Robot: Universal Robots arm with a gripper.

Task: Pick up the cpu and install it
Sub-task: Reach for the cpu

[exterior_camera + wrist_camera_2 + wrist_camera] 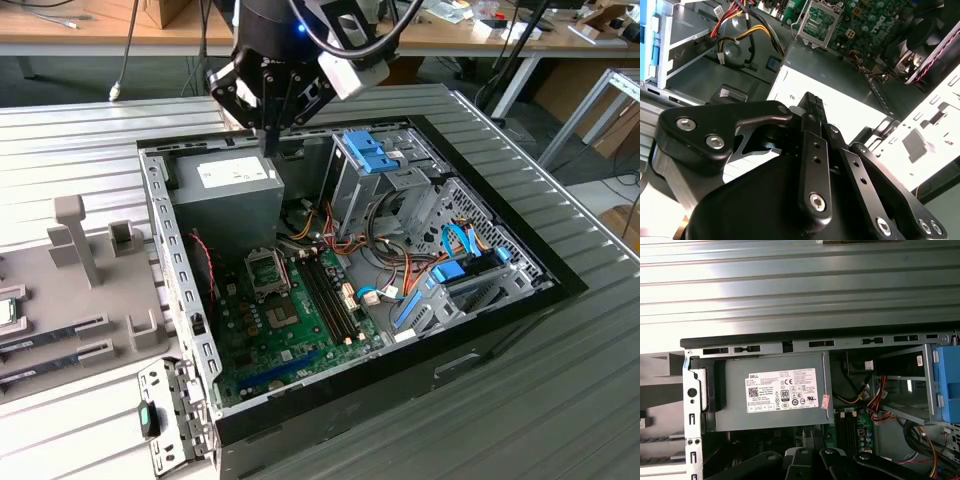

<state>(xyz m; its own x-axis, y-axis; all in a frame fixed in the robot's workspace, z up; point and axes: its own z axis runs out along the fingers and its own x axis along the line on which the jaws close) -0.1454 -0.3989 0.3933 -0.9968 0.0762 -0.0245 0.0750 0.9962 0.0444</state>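
The cpu [4, 312], a small square with a silvery lid, lies on the grey fixture tray [90, 300] at the very edge of the exterior view's left, cut off by the picture's border. My gripper [269, 138] hangs far from it, over the grey power supply [225, 185] at the back of the open computer case. Its black fingers [811, 107] are shut to a narrow point, and I see nothing between them. The motherboard's cpu socket [268, 270] stands open with its metal frame lifted, and the second wrist view shows the socket [819, 22] holding no chip.
Case walls [165, 250] ring the motherboard. A blue drive cage [370, 150] and loose cables [380, 250] crowd the exterior view's right side. Memory slots [330, 295] run beside the socket. Memory sticks [50, 335] and upright posts [80, 235] stand on the tray.
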